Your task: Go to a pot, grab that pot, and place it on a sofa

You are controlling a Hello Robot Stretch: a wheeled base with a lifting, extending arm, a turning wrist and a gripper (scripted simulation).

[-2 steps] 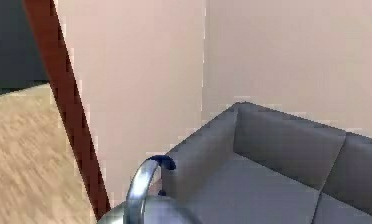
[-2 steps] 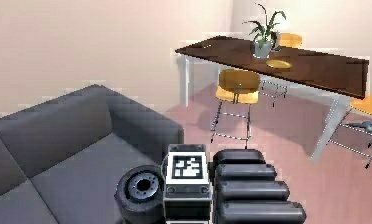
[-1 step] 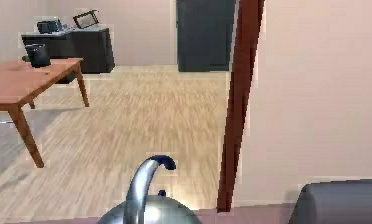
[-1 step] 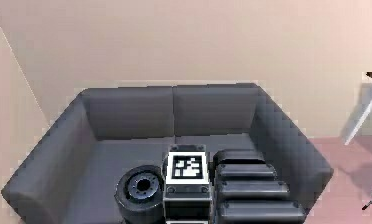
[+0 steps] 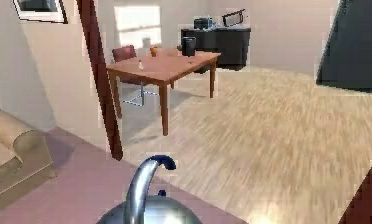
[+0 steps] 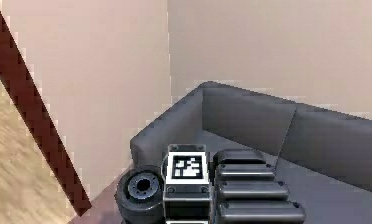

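Right at the forward view's bottom edge sits the shiny pot (image 5: 142, 208), likely hard, heavy and slippery, best grabbed by its curved handle (image 5: 146, 176); with the dark sofa (image 6: 256, 122) behind the gripper (image 6: 142, 192), I cannot tell if it holds anything.

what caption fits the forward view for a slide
Wooden table and red chair ahead, beige sofa at left, shiny handled vessel at bottom edge

The arm is a black bar of ridged blocks (image 6: 249, 185). It wears a white square tag with black marks (image 6: 187, 167) (like a puzzle), beside a round black part (image 6: 142, 192).
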